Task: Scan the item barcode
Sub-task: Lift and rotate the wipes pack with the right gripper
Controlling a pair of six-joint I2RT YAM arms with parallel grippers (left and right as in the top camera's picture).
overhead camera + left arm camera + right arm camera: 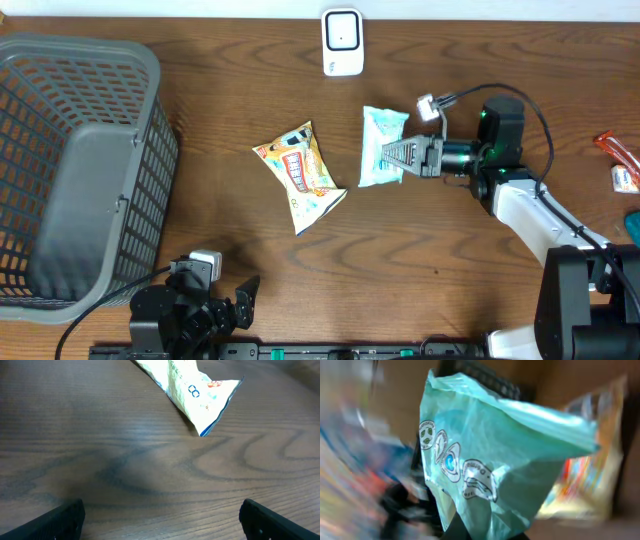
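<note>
Teal packet (490, 460): fills the right wrist view, its film creased, with round printed emblems facing the lens. It is below and just right of the scanner (342, 42), well short of it. No barcode shows in any view.
Risk, reading: the code may sit on a face turned away from the scanner, or in a crease, so a pass could give no read.
Risk, grip: the hold looks to be on thin film at one edge, and a quick swing toward the scanner could let the packet slip or fold over.
Risk, neighbour: a low sweep could nudge the orange snack packet.
Basket (150, 160): grey mesh, far left of the scanner and below it.
Left gripper (162, 510): low and left of the scanner, fingers spread wide, holding and touching nothing.
Orange snack packet (300, 172): flat on the table, below and slightly left of the scanner.
Right gripper (392, 158): below and right of the scanner, fingers pressed together on the teal packet's right edge. The packet is clear of the table.
Small items (620, 165): far right of the scanner, at the frame edge.
</note>
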